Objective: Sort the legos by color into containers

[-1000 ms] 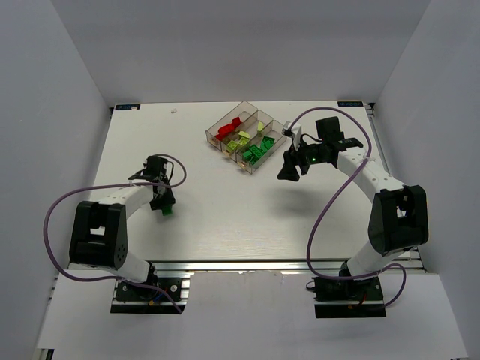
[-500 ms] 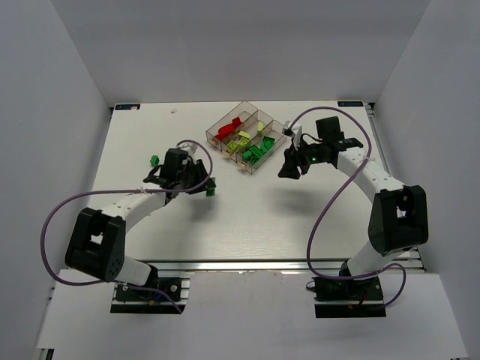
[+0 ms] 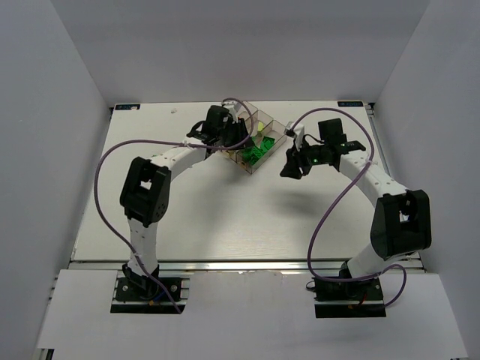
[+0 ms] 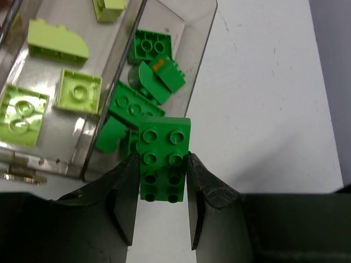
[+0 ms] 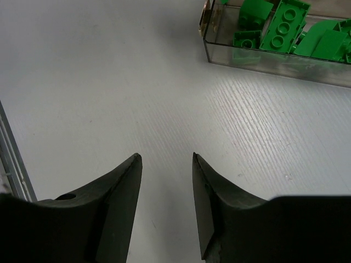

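Two tools are at work over the worktop (image 5: 109, 82), and only one has anything in it. The left tool (image 4: 162, 161) is clamped tight on a single green brick (image 4: 163, 143), its two fingers pressed against the brick's long sides; the brick shows two columns of four positions, with studs on the half furthest from the tool. Just past its fingertips lie the containers (image 4: 189, 22), with the end wall of one clear smoky compartment directly under the held brick. In that compartment I count at least five green legos (image 4: 149, 45), piled loosely and overlapping. One straight-sided piece carries a small orange mark, too small to read. In the neighbouring compartment, to the tool's left, sit four pale yellow-green legos (image 4: 78, 91): an arched one, a square one with a single large stud, a glossy four-stud one, and a fourth cut off by the frame edge. The right tool (image 5: 165, 164) has its fingers parted a moderate way and holds nothing, hovering over bare worktop. The green compartment lies ahead of it and off to its right, well apart from the fingertips.
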`<action>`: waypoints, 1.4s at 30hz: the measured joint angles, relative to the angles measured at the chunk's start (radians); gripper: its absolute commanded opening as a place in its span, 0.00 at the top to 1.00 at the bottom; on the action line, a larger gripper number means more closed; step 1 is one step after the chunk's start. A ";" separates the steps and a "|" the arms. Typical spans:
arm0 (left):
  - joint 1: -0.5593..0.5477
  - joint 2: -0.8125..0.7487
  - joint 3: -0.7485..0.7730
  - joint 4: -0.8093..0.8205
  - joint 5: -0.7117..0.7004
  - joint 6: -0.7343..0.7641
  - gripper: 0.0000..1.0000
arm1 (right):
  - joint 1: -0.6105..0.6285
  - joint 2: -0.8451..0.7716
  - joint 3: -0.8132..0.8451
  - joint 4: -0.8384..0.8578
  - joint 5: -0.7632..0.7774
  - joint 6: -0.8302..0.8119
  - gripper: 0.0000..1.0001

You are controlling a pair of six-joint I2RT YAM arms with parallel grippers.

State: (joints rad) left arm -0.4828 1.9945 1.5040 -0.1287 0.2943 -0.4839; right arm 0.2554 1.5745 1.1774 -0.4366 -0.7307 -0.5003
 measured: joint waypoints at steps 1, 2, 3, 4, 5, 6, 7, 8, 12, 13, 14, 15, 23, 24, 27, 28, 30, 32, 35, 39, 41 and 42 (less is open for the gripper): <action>-0.001 0.038 0.053 -0.014 -0.003 0.008 0.73 | -0.002 -0.001 -0.002 0.002 0.001 0.000 0.52; -0.003 0.070 0.096 -0.033 -0.010 0.016 0.72 | -0.005 -0.002 -0.003 0.002 0.002 0.000 0.52; -0.005 0.099 0.133 -0.050 -0.015 0.021 0.71 | -0.007 -0.003 -0.006 0.002 0.002 0.000 0.52; -0.008 0.124 0.162 -0.061 -0.020 0.026 0.68 | -0.009 -0.005 -0.009 0.003 0.002 0.000 0.52; -0.010 0.143 0.182 -0.075 -0.024 0.029 0.66 | -0.011 -0.005 -0.011 0.003 0.002 0.000 0.52; -0.012 0.161 0.203 -0.090 -0.025 0.032 0.64 | -0.013 -0.005 -0.012 0.003 0.002 0.000 0.52; -0.014 0.177 0.222 -0.103 -0.027 0.033 0.60 | -0.014 -0.005 -0.013 0.003 0.002 0.000 0.51; -0.017 0.191 0.236 -0.112 -0.029 0.034 0.58 | -0.014 -0.005 -0.013 0.003 0.002 0.000 0.51; -0.026 0.218 0.269 -0.149 -0.045 0.040 0.43 | -0.018 -0.005 -0.013 0.005 0.002 0.000 0.49; -0.028 0.220 0.272 -0.157 -0.049 0.040 0.42 | -0.019 -0.005 -0.013 0.006 0.002 0.000 0.49; -0.030 0.220 0.274 -0.161 -0.053 0.040 0.40 | -0.019 -0.005 -0.013 0.006 0.002 0.000 0.49; -0.032 0.220 0.276 -0.166 -0.059 0.039 0.36 | -0.019 -0.005 -0.013 0.006 0.001 0.000 0.49; -0.032 0.220 0.293 -0.190 -0.108 0.043 0.29 | -0.019 -0.005 -0.013 0.007 -0.005 0.000 0.48; -0.032 0.217 0.296 -0.191 -0.118 0.045 0.32 | -0.019 -0.005 -0.013 0.007 -0.005 0.000 0.48; -0.029 0.187 0.279 -0.193 -0.158 0.036 0.65 | -0.019 -0.005 -0.013 0.007 -0.005 0.000 0.47; -0.027 0.161 0.255 -0.191 -0.176 0.031 0.66 | -0.019 -0.005 -0.013 0.006 -0.005 0.000 0.47; -0.014 0.077 0.175 -0.190 -0.214 0.010 0.64 | -0.019 -0.005 -0.013 0.007 -0.005 0.000 0.47; 0.013 -0.019 0.101 -0.209 -0.255 -0.014 0.45 | -0.019 -0.005 -0.013 0.009 -0.005 0.000 0.47; 0.096 -0.174 -0.013 -0.243 -0.323 -0.066 0.23 | -0.019 -0.005 -0.013 0.013 -0.005 0.003 0.47; 0.234 -0.300 -0.114 -0.338 -0.449 -0.101 0.08 | -0.019 -0.004 -0.013 0.018 -0.006 0.006 0.47; 0.291 -0.316 -0.141 -0.390 -0.503 -0.098 0.07 | -0.019 -0.001 -0.013 0.021 -0.010 0.013 0.47; 0.311 -0.313 -0.150 -0.410 -0.523 -0.092 0.06 | -0.019 0.002 -0.013 0.021 -0.012 0.017 0.47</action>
State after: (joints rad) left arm -0.1722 1.6814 1.3544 -0.5388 -0.2287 -0.5755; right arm 0.2359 1.5764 1.1641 -0.4152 -0.7429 -0.4831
